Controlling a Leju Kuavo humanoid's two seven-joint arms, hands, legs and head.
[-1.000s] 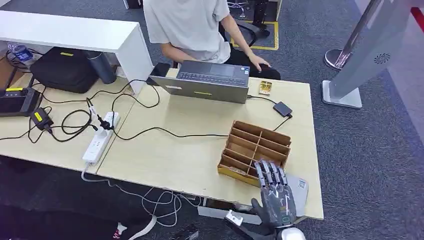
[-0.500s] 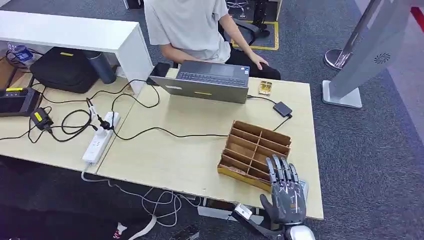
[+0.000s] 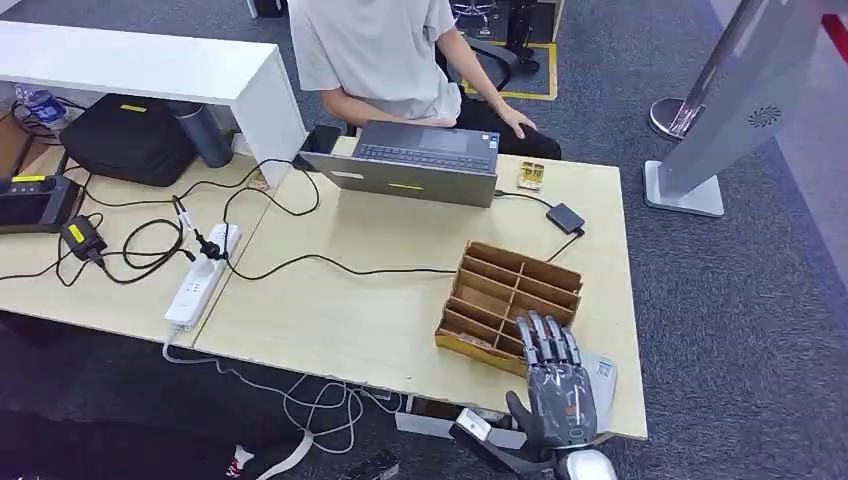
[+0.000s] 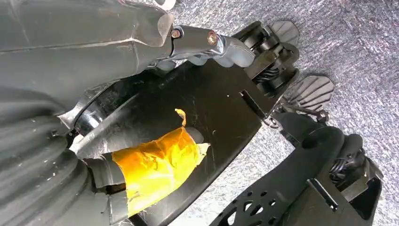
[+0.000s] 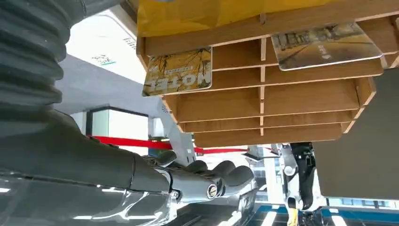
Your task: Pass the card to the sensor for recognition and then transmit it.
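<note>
right hand (image 3: 553, 385) | drifted right toward worktop (image 3: 380, 300) edge, then back left | fingers now over rack (image 3: 510, 300) near corner, spread, holding nothing

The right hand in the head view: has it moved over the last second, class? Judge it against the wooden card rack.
Yes. The right hand swung away from the wooden card rack toward the table's right edge, then came partway back; its fingers again overlap the rack's near corner.

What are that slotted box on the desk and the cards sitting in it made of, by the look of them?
The slotted box looks like thin, unpainted wood or plywood: matte brown panels with interlocking tabs, plain in the right wrist view. The two cards seem to be printed plastic or coated card, with photo-style artwork and a slight sheen; which one, I cannot tell. The right hand hovers by the box.
</note>
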